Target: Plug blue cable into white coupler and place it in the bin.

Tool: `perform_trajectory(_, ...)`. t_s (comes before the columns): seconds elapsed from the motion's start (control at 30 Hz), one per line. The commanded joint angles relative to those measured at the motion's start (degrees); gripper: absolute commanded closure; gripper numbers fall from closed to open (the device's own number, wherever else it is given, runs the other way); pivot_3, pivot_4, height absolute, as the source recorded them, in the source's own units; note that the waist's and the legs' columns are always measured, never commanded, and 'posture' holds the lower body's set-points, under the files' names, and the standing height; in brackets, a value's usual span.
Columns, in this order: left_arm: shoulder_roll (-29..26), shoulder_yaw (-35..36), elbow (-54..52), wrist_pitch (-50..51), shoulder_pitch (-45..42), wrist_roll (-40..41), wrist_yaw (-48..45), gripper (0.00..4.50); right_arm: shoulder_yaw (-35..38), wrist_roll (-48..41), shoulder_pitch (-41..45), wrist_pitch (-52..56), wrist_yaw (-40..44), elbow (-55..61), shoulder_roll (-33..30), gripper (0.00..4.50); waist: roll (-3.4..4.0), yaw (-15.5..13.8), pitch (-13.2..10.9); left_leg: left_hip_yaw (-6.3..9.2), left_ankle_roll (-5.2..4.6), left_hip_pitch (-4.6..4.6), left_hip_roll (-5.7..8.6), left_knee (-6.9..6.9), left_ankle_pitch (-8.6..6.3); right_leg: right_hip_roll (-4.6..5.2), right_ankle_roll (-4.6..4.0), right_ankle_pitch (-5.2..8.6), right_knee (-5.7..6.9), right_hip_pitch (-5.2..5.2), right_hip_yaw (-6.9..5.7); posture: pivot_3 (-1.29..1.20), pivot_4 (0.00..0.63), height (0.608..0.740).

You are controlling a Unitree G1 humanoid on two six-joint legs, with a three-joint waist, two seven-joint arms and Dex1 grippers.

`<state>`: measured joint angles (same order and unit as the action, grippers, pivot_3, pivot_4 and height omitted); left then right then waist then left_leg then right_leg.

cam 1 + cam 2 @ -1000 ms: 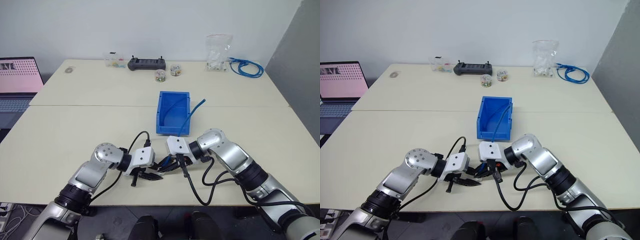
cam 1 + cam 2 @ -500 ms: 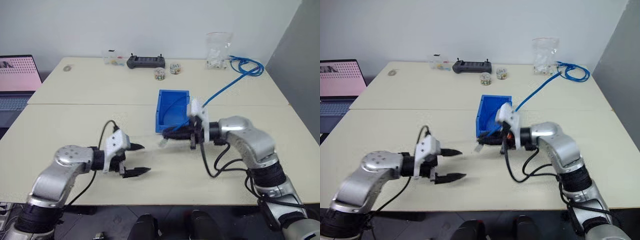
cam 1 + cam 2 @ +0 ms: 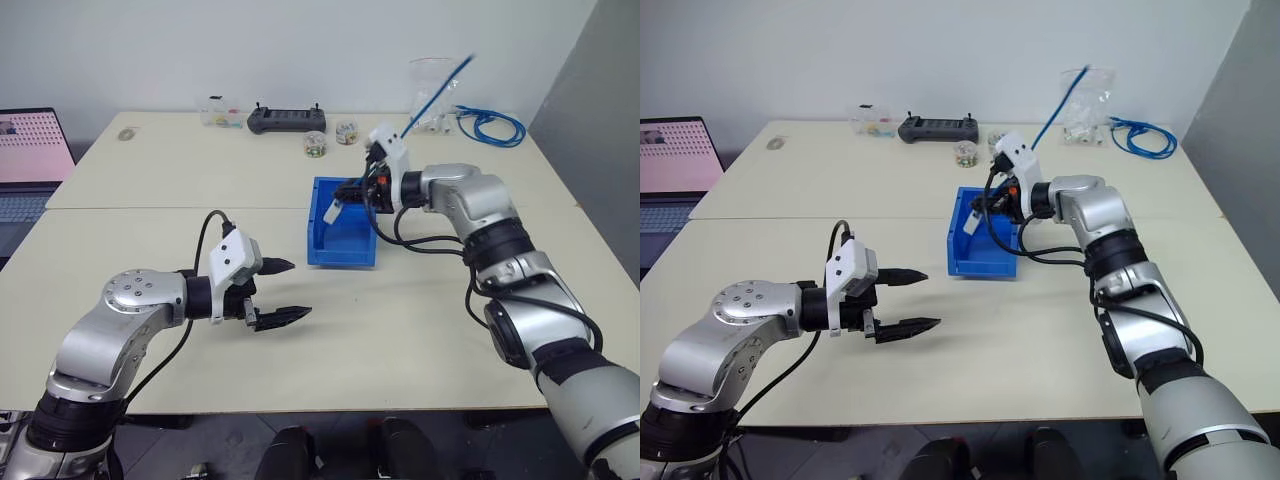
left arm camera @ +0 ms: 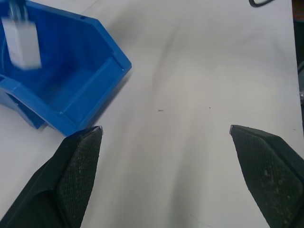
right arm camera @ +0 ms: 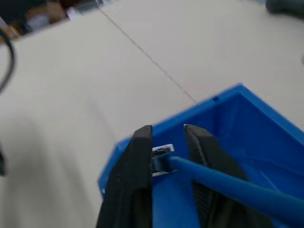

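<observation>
The bin (image 3: 343,250) is bright blue and sits at the table's middle. My right gripper (image 3: 360,195) hovers over its open top, fingers (image 5: 142,142) close on either side of the blue cable (image 3: 435,90). From there the thin cable rises up and back through the air. The white coupler (image 3: 331,211) is on the cable's end, hanging just above the bin's inside, and it looks blurred in the left wrist view (image 4: 21,40). My left gripper (image 3: 300,288) is wide open and empty above bare table, to the left of and nearer than the bin.
A laptop (image 3: 30,150) is at the far left edge. Along the back stand a black controller (image 3: 285,118), two small jars (image 3: 316,145), a clear plastic bag (image 3: 432,105) and a coiled bundle of blue cable (image 3: 490,125).
My right gripper carried the cable and coupler from the table's near edge forward and up to above the bin. My left gripper let go, opened wide, rose and drew back left.
</observation>
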<state>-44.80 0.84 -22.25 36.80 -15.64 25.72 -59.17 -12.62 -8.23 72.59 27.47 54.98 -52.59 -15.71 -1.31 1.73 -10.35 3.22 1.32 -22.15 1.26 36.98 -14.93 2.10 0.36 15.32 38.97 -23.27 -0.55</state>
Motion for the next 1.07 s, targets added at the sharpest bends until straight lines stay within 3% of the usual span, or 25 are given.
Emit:
perform_trajectory(0.03, -0.34, -0.3, 0.07, -2.07, -0.91, -0.2, -0.14, 0.0, -1.12, 4.38, 3.67, -6.24, 5.57, -5.31, -4.31, 2.27, 0.0, -0.25, -0.04, 0.01, 0.0, -0.09, 0.03, 0.0, 0.0, 0.04, 0.0, 0.0, -0.05, -0.02, -0.02, 0.0, 0.15, 0.74)
perform_trajectory(0.23, -0.5, 0.14, 1.35, -3.13, -1.18, 0.18, -0.56, 0.0, -1.12, 5.42, 3.0, -5.92, 15.62, -2.62, -10.35, 0.75, 0.0, -0.03, -0.04, 0.01, 0.01, -0.57, 0.1, 0.07, 0.0, 0.13, 0.02, -0.01, -0.22, -0.33, -0.02, 0.0, 0.15, 0.74)
perform_trajectory(0.33, -0.47, 0.67, 2.64, -4.18, -1.19, -0.35, 0.03, 0.0, 0.15, 2.14, -1.69, 0.15, 20.82, 9.2, -14.36, 0.1, 0.03, 0.33, -0.06, 0.0, 0.01, -0.56, 0.02, 0.04, 0.0, 0.08, 0.01, 0.0, -0.09, -0.41, -0.02, 0.0, 0.15, 0.74)
perform_trajectory(0.5, 0.77, 2.48, 5.11, -3.46, -1.45, -1.5, 5.43, 0.0, 6.19, -4.28, -21.27, 8.52, 18.28, 41.2, -21.56, 0.04, 0.02, -0.34, -0.06, 0.19, -0.01, -0.56, 0.0, 0.09, -0.01, 0.06, 0.02, 0.01, -0.03, -0.34, -0.17, 0.0, 0.15, 0.74)
perform_trajectory(0.73, 0.45, 7.17, 5.33, -1.58, -1.38, -0.85, 10.86, 0.0, 20.64, -12.57, -42.01, 20.46, 1.09, 68.98, -18.4, 0.04, 0.02, -0.19, -0.1, 0.2, -0.01, -0.52, 0.04, 0.24, 0.0, 0.07, 0.11, -0.05, 0.03, -0.27, -0.13, 0.0, 0.15, 0.74)
perform_trajectory(0.9, 0.75, 8.02, 7.31, -1.44, -1.81, -1.87, 13.71, 0.0, 23.18, -14.5, -49.16, 25.28, -4.9, 80.85, -20.53, 0.04, 0.03, -0.2, -0.1, 0.21, -0.01, -0.42, 0.04, 0.22, 0.01, 0.04, 0.13, -0.04, 0.04, -0.2, -0.14, 0.0, 0.15, 0.74)
perform_trajectory(1.07, 2.66, 8.17, 7.78, -0.56, -1.93, -1.8, 17.28, 0.0, 24.42, -16.61, -49.81, 27.99, -9.64, 83.33, -20.36, 0.04, 0.01, -0.12, -0.1, 0.16, -0.02, -0.34, 0.03, 0.23, 0.01, 0.02, 0.2, -0.04, 0.0, -0.12, -0.1, 0.0, 0.15, 0.74)
